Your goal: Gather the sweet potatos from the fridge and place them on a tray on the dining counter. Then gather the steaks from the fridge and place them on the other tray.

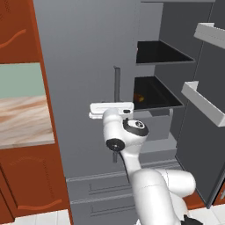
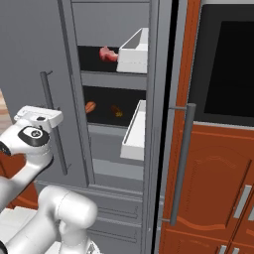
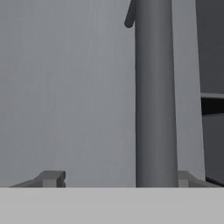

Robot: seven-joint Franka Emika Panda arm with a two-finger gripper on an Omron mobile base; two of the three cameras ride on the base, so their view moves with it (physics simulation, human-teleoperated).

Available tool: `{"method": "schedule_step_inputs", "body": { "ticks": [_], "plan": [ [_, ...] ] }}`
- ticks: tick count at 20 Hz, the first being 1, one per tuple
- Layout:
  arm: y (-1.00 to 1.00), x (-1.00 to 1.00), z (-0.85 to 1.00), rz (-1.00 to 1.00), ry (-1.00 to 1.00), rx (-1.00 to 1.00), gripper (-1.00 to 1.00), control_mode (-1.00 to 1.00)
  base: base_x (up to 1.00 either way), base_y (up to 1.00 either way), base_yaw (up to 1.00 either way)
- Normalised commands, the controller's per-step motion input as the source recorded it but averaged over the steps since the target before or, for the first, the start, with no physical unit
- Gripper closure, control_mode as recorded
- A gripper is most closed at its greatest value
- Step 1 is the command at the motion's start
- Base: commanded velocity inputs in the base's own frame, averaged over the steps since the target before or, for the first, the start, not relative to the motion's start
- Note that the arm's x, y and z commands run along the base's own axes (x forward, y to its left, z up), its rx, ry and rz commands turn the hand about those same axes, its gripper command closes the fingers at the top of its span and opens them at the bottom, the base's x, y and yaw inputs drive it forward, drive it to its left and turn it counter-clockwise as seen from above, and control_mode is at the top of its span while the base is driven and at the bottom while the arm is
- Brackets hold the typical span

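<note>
While one door gapes, the fridge (image 1: 83, 66) stands between red-brown cabinets (image 1: 26, 176).

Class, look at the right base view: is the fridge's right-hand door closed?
No. The fridge door stands swung open, showing a steak on the upper shelf and a sweet potato below.

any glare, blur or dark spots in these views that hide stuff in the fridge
Left base view: fridge shelves sit in deep shadow, contents hard to read. Right base view: evenly lit, no glare; a steak and a sweet potato show clearly. Hand view: flat grey, slightly soft handle.
</note>
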Motion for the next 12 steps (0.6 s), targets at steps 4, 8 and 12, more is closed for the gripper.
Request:
{"method": "schedule_step_inputs", "body": {
  "ticks": [4,8,12],
  "plan": [
    [0.00,0.00,0.00,0.00,0.00,0.00,1.00,-1.00,0.00,0.00,0.00],
    [0.00,0.00,0.00,0.00,0.00,0.00,1.00,-1.00,0.00,0.00,0.00],
    [0.00,0.00,0.00,0.00,0.02,0.00,1.00,-1.00,0.00,0.00,0.00]
  ]
}}
